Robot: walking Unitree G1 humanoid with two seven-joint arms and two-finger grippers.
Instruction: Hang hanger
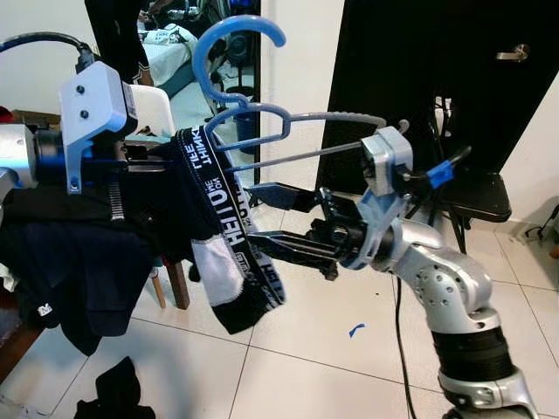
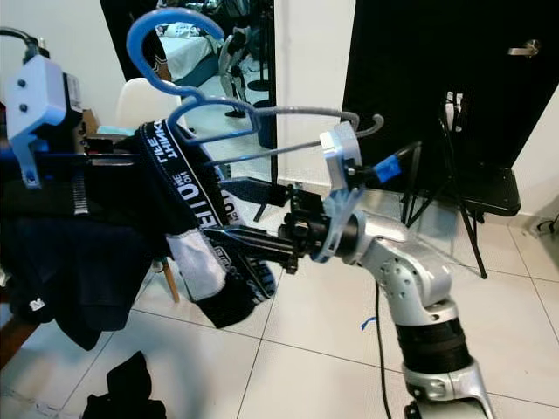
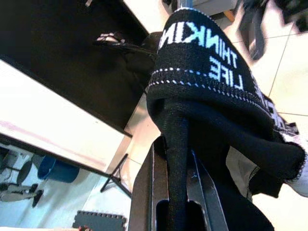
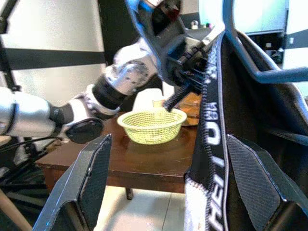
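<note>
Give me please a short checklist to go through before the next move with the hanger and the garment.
1. Left gripper shut on the garment: ok, black fabric sits pinched between its fingers.
2. Right gripper open: ok, its fingers stand apart, one on each side of the waistband.
3. Garment on the hanger: only partly, its left end is inside the waist opening, its right end still outside.
4. Hook free: ok, it points up and touches nothing.
5. Rail or rod to hang on: cannot tell.
6. What holds the hanger up: cannot tell, fabric hides the left end.
</note>
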